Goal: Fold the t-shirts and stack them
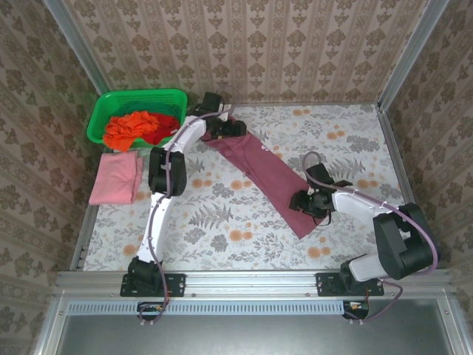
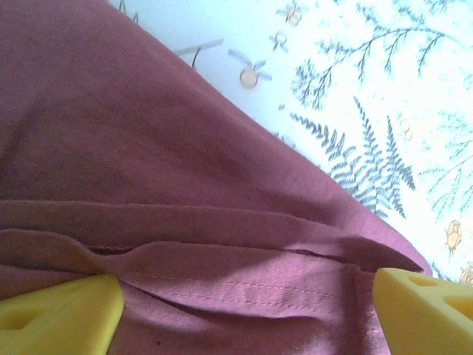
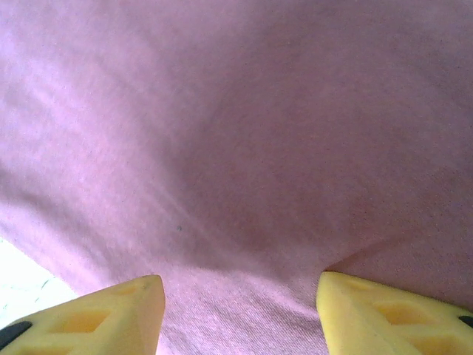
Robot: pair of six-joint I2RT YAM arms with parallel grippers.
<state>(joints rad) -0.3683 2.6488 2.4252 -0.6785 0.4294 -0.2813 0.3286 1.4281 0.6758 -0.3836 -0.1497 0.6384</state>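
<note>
1. The maroon t-shirt [image 1: 262, 174] lies on the floral desk [image 1: 222, 237] as a long folded strip. It runs diagonally from far left to near right.
2. The left gripper [image 1: 224, 130] sits at the strip's far end. Its wrist view shows the yellow fingers [image 2: 59, 318] spread wide and released, with a hemmed fold of cloth between them.
3. The right gripper [image 1: 305, 201] is over the strip's near end, also released, with its fingers [image 3: 96, 314] apart over the maroon cloth.
4. A folded light pink t-shirt [image 1: 117, 177] lies at the desk's left edge, just in front of the green basket [image 1: 100, 118]. The basket holds the orange t-shirt [image 1: 133, 127] and the red t-shirt [image 1: 159, 136].
</note>
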